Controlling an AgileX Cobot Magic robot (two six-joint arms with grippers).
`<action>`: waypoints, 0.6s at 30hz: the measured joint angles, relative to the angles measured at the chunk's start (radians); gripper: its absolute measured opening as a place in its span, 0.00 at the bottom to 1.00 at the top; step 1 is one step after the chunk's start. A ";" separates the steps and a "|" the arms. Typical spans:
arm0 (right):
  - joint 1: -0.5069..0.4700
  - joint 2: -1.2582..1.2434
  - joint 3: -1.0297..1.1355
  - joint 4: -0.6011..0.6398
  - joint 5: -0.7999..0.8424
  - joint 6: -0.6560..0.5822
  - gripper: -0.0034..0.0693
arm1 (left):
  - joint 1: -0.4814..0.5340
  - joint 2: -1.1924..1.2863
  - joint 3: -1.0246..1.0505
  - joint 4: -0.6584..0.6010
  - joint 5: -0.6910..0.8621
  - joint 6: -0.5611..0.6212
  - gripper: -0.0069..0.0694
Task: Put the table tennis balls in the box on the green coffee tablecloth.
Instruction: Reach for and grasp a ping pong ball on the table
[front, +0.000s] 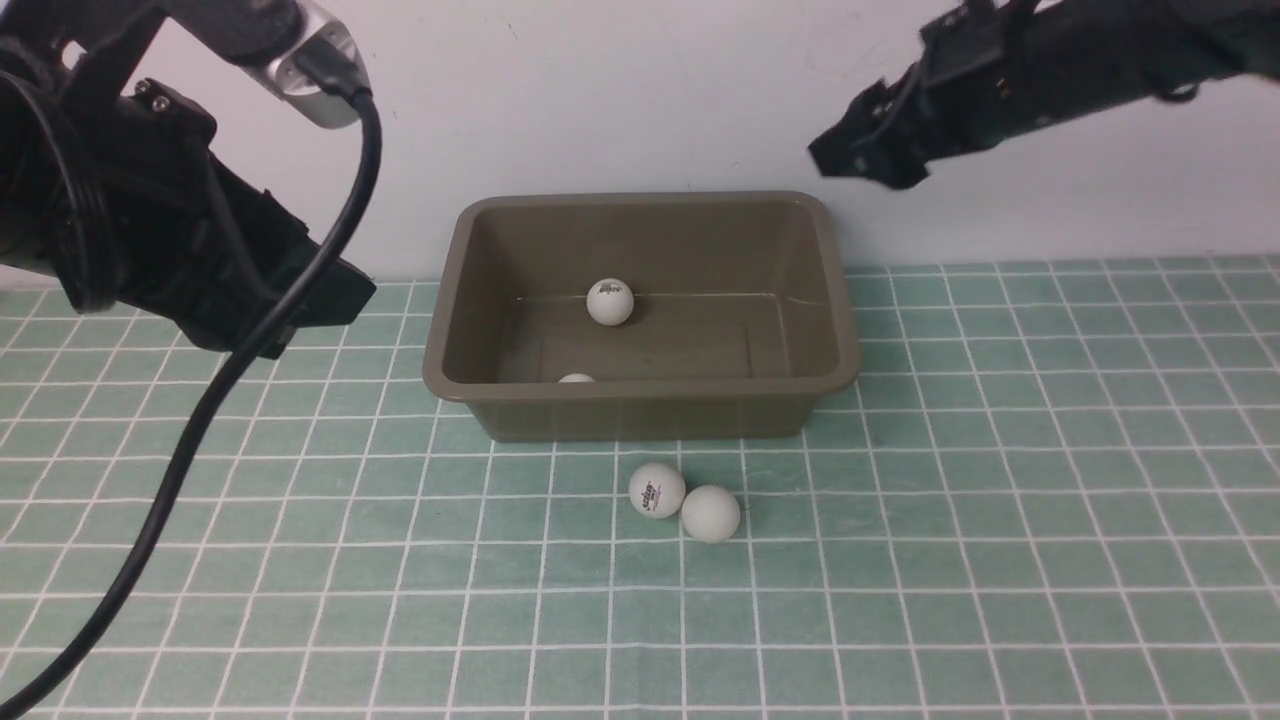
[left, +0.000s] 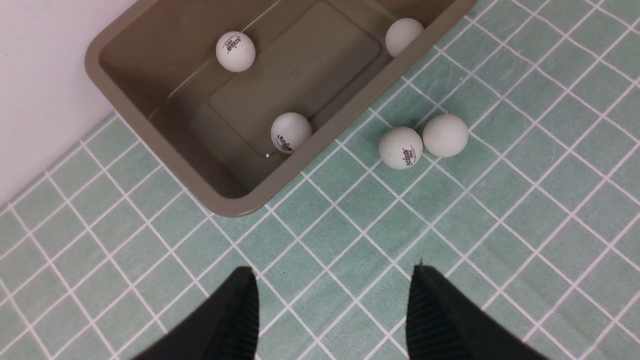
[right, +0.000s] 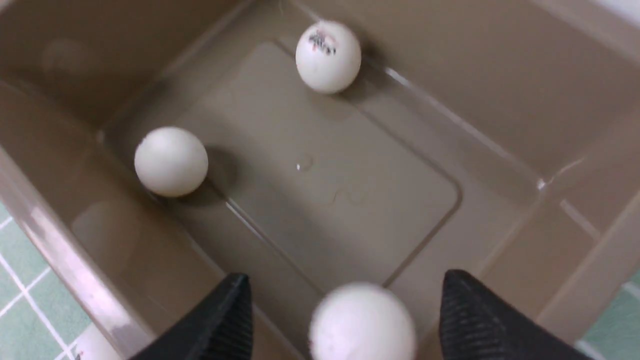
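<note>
Box (front: 640, 412), third ball (left: 402, 35) inside hidden from front, left gripper (left: 332, 280) and right gripper (right: 345, 276) released

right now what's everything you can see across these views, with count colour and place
small matte white table tennis balls: three, white, inside the tub
further white balls: two, white, side by side on the cloth in front of the tub
rectangular olive-brown plastic tub: one, olive-brown, on the cloth by the wall
teal-green checked tablecloth: one, teal-green with white grid, under everything
white wall: one, white, behind the tub
black cable: one, black, hanging from the left arm
left gripper: one, black, open, over the cloth
right gripper: one, black, open, over the tub
</note>
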 joint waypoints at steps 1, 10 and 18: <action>-0.001 -0.022 0.000 -0.001 0.017 0.009 0.69 | 0.000 0.000 0.000 0.000 0.000 0.000 0.57; -0.002 -0.251 0.283 0.218 0.074 0.006 0.69 | 0.000 0.001 0.000 0.001 -0.016 0.000 0.57; 0.080 -0.301 0.727 0.341 -0.157 -0.103 0.68 | 0.000 0.026 0.000 -0.001 -0.029 0.000 0.57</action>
